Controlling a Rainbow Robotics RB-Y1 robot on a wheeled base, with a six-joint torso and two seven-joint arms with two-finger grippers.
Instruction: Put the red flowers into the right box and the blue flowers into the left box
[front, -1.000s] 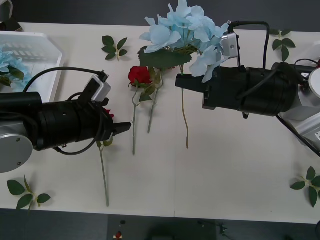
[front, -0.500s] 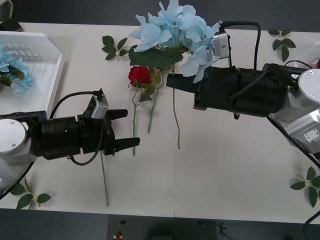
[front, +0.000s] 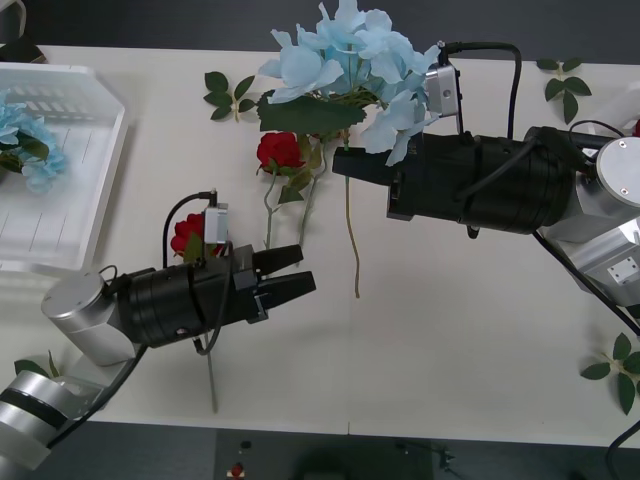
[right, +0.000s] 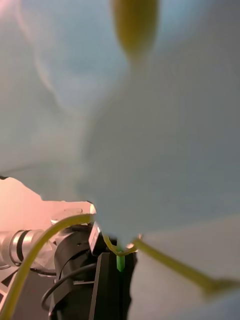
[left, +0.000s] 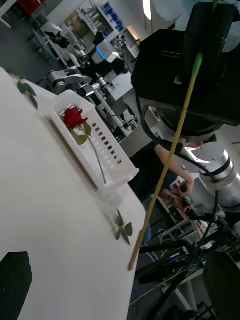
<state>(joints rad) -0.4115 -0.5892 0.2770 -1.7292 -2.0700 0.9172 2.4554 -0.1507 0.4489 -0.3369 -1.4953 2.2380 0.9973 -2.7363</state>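
Note:
My right gripper (front: 341, 165) is shut on the stem of a pale blue flower cluster (front: 345, 50), held above the table's far middle with the stem (front: 350, 240) hanging free. The right wrist view has blurred blue petals (right: 150, 125) up close. My left gripper (front: 290, 273) is open and holds nothing, well above the table's middle. One red rose (front: 187, 232) lies beside the left arm and another (front: 279, 150) lies under the blue cluster. The left box (front: 95, 190) holds a blue flower (front: 25, 150). The right box (left: 120, 175) holds a red rose (left: 73, 117).
Loose green leaf sprigs lie at the far middle (front: 228, 95), far right (front: 565, 85), near right (front: 620, 370) and near left (front: 50, 385). A bare rose stem (front: 210, 380) runs to the front edge. The table between the arms is open white surface.
My left arm swung to the right, its gripper now nearer the table's middle, uncovering a red rose beside it. The right arm shifted left with the blue cluster, then stayed still.

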